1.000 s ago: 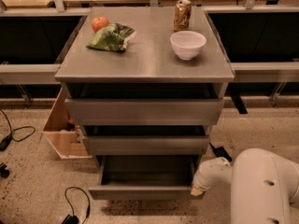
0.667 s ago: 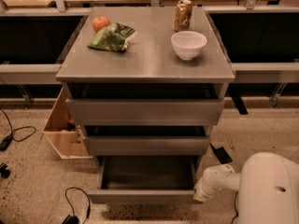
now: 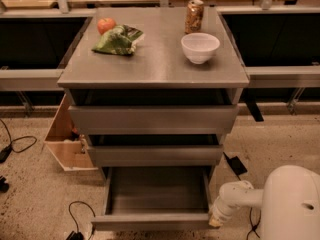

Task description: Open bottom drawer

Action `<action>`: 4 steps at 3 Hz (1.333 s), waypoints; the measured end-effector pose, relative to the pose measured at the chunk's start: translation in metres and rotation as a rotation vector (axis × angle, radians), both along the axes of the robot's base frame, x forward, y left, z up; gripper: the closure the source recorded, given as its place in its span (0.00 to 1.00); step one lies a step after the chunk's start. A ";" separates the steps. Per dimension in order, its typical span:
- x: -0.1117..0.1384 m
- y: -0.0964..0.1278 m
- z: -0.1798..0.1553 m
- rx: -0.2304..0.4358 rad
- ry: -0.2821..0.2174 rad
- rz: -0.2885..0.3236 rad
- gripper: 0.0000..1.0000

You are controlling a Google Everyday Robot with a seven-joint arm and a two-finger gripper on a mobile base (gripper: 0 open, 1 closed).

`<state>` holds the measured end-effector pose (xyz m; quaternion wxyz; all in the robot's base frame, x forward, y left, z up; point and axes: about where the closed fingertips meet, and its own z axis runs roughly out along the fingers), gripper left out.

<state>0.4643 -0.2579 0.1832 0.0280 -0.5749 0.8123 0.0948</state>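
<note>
On the cabinet top (image 3: 160, 69), a red apple (image 3: 105, 25) is sitting just beside a green snack bag (image 3: 117, 40), and a can (image 3: 194, 16) is standing behind a white bowl (image 3: 200, 47). On the floor, a black adapter (image 3: 235, 165) is lying near the gripper (image 3: 216, 221), which is hanging low at the right.

Single view: high, frontal, angled downward.
The camera faces the grey metal three-drawer bench (image 3: 155, 69) at close range, showing its top and all fronts; the white arm's tool (image 3: 216, 219) sits lower right, beside the open grey bottom drawer (image 3: 157, 194).
</note>
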 end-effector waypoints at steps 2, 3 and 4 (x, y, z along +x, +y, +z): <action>-0.011 0.001 0.003 0.008 0.030 0.005 1.00; -0.010 0.002 0.004 0.008 0.030 0.005 0.76; -0.010 0.002 0.004 0.008 0.030 0.005 0.45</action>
